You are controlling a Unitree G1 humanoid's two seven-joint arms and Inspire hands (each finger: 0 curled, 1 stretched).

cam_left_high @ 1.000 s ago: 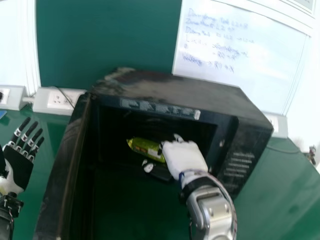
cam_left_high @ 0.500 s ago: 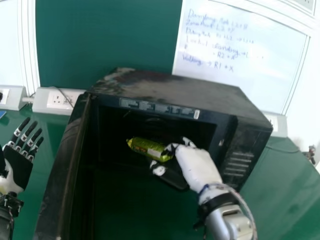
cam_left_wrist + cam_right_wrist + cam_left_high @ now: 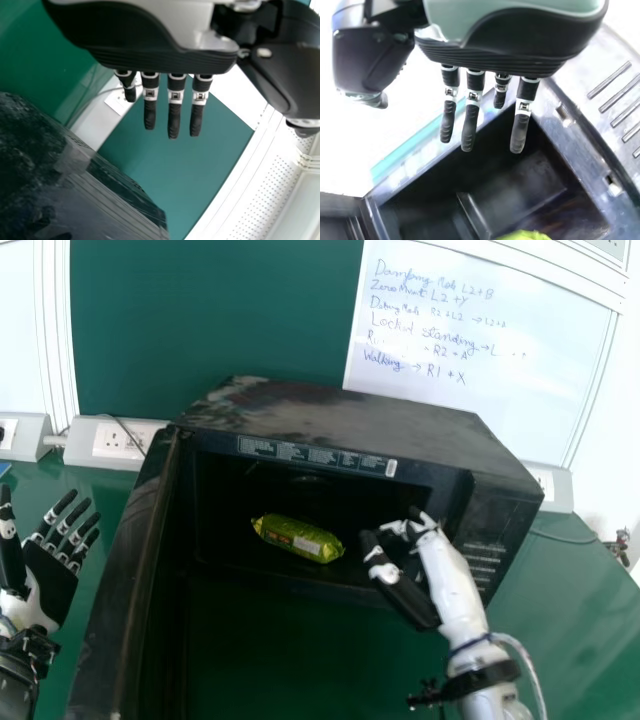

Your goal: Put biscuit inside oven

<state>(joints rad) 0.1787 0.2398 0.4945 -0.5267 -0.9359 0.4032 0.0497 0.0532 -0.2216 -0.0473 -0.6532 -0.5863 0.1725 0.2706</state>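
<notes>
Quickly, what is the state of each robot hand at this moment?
Black-and-white left hand: open, holding nothing.
Black-and-white right hand: open, holding nothing, apart from the shiny green biscuit packet.

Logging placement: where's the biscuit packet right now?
Head view: the green biscuit packet lies inside the open oven, left of the right hand and apart from it.

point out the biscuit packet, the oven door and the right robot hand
Biscuit packet (image 3: 298, 539): head view, on the middle of its green wrapper.
Oven door (image 3: 125, 585): head view, on the dark edge of the open door.
Right robot hand (image 3: 450, 580): head view, on its white part.
</notes>
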